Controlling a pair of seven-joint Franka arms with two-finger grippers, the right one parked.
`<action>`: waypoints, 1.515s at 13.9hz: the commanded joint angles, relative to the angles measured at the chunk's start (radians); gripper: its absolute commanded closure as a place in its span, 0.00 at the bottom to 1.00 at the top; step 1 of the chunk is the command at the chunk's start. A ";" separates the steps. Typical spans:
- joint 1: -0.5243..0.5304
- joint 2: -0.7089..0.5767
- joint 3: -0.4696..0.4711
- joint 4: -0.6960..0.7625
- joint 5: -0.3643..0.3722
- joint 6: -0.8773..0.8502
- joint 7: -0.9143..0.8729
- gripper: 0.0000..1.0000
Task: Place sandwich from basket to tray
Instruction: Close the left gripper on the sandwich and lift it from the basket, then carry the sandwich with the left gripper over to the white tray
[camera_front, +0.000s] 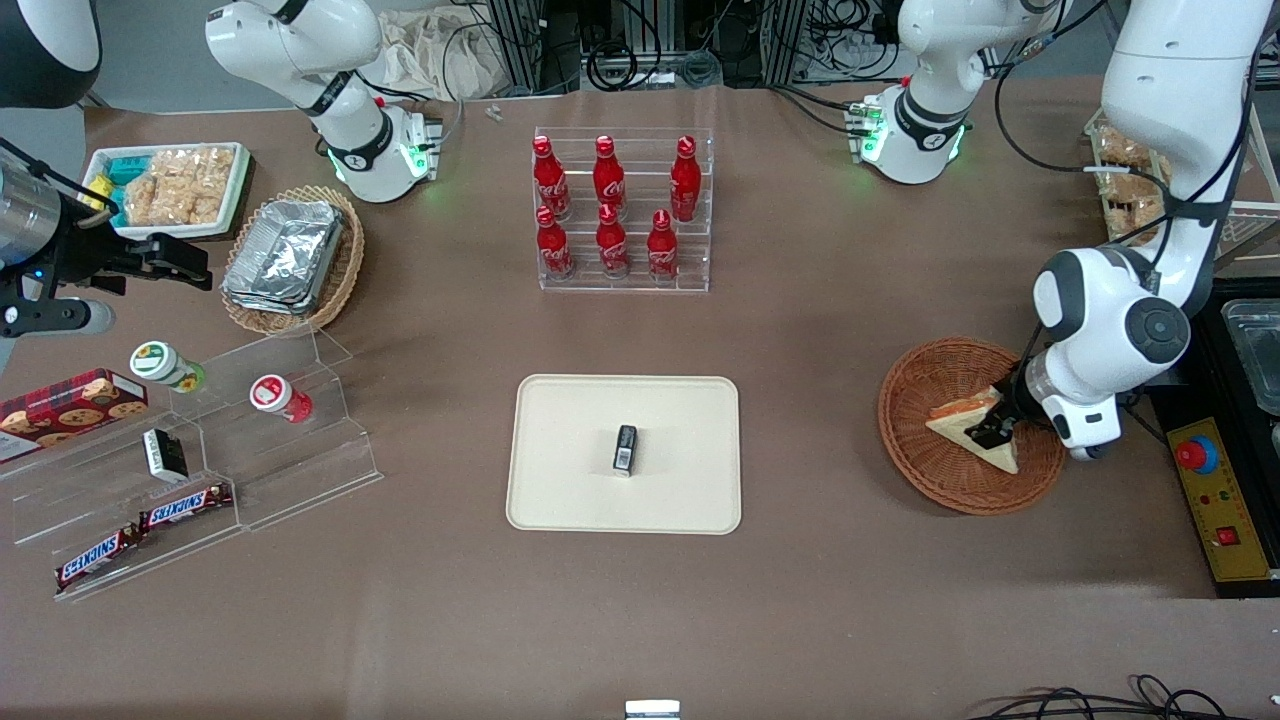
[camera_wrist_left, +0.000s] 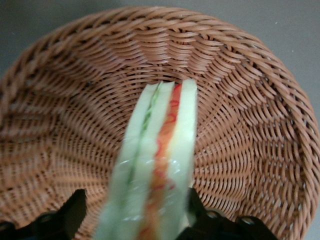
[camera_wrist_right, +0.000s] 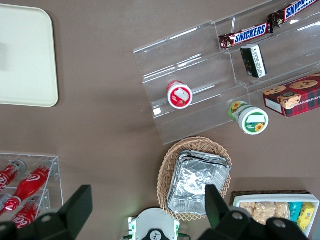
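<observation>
The sandwich (camera_front: 955, 420), a pale bread wedge with orange and green filling, lies in the round reddish-brown basket (camera_front: 915, 465) toward the working arm's end of the table. My left gripper (camera_front: 990, 432) is down in the basket over the sandwich. In the left wrist view the sandwich (camera_wrist_left: 160, 150) stands edge-up between the two black fingers (camera_wrist_left: 75, 212) of the gripper (camera_wrist_left: 135, 207), above the woven basket (camera_wrist_left: 75, 125). One finger touches the bread and the other stands a little apart from it, so the gripper is open. The cream tray (camera_front: 560, 480) lies mid-table.
A small black box (camera_front: 625, 448) rests on the tray. A clear rack of red bottles (camera_front: 620, 215) stands farther from the front camera than the tray. Acrylic steps with snacks (camera_front: 190, 470) and a foil-container basket (camera_front: 290, 255) lie toward the parked arm's end.
</observation>
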 joint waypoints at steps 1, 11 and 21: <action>-0.007 0.015 -0.004 0.009 0.005 0.039 -0.056 1.00; -0.019 -0.041 -0.065 0.435 0.083 -0.632 -0.010 1.00; -0.177 0.129 -0.277 0.729 0.007 -0.773 0.251 1.00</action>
